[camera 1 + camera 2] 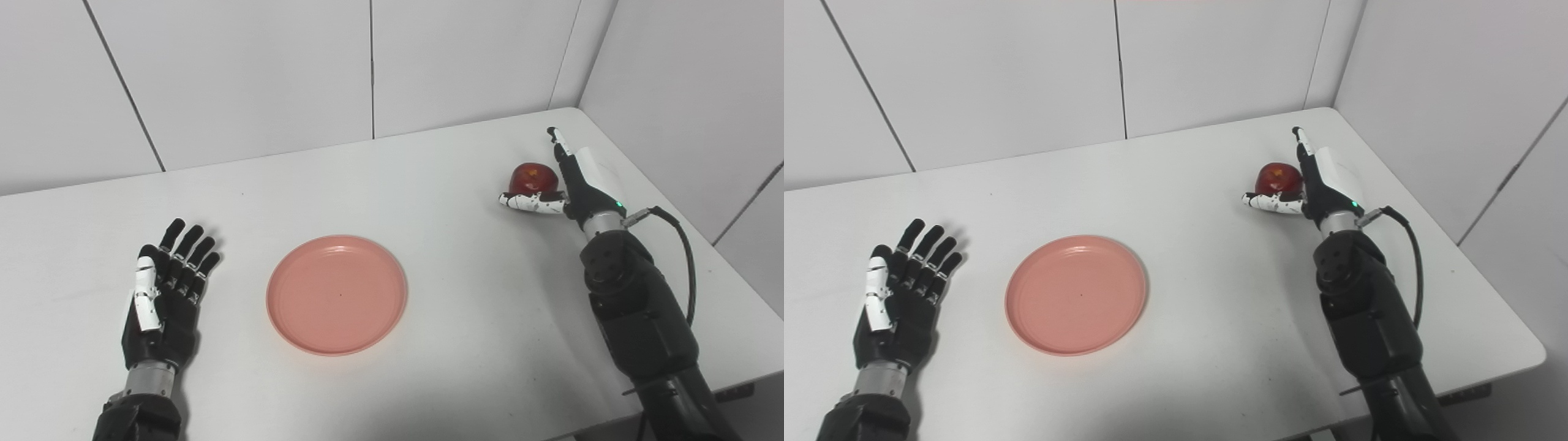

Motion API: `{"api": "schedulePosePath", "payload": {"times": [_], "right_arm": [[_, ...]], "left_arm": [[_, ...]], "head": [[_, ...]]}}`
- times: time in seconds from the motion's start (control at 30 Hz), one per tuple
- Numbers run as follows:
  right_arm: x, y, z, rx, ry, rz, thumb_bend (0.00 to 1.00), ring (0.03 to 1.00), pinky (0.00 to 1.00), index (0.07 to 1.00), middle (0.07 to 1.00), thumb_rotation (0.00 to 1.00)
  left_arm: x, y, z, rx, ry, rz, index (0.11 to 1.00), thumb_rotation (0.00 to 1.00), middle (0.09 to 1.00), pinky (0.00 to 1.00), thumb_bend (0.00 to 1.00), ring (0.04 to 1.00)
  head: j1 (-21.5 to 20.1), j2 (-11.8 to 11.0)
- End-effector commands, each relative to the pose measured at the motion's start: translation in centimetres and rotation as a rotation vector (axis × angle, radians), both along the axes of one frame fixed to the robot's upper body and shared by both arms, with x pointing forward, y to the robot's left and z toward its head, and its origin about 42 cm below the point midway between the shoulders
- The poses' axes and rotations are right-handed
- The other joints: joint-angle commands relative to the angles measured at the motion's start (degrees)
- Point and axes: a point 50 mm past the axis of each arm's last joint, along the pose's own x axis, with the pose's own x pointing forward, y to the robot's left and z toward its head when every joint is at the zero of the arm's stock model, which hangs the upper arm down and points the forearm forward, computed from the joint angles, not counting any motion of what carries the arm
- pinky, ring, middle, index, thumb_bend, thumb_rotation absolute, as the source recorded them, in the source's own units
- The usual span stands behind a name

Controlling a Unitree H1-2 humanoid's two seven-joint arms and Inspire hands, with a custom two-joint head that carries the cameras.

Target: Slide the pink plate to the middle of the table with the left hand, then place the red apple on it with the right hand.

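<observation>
The pink plate (337, 294) lies flat near the middle of the white table (429, 184), with nothing on it. My left hand (164, 288) rests palm up to the plate's left, fingers spread, holding nothing and a short gap away from the rim. The red apple (533, 177) sits at the back right of the table. My right hand (572, 180) is at the apple's right side, fingers stretched along it and thumb reaching under its front. The hand is open around the apple, and the apple appears to rest on the table.
White wall panels stand behind the table and along its right side. The table's right edge (744, 288) runs close to my right arm (637, 312), and a black cable loops off the wrist.
</observation>
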Motion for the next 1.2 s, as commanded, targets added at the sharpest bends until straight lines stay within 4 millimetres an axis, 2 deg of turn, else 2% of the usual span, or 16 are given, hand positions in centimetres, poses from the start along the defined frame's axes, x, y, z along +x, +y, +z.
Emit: {"api": "schedulePosePath", "payload": {"times": [0.0, 0.47, 1.17], "right_arm": [[0.9, -0.6, 2.4, -0.028, -0.073, -0.016, 1.0, 0.894, 0.78, 0.965, 0.94, 0.41], [1.2, -1.5, 1.8, 0.007, -0.052, -0.036, 1.0, 0.902, 0.8, 0.947, 0.94, 0.39], [2.5, -0.9, 1.4, 0.036, -0.037, -0.032, 1.0, 0.889, 0.8, 0.899, 0.909, 0.36]], "left_arm": [[-0.2, 0.3, -0.4, 0.006, 0.024, 0.0, 0.881, 1.0, 0.888, 0.89, 0.37, 0.88], [-0.3, 0.5, -0.4, 0.011, 0.026, -0.004, 0.879, 1.0, 0.886, 0.89, 0.37, 0.879], [-0.3, 0.4, -0.4, 0.007, 0.028, -0.005, 0.876, 1.0, 0.882, 0.89, 0.36, 0.877]], "head": [[0.1, 0.0], [0.2, 0.4], [0.2, 0.6]]}}
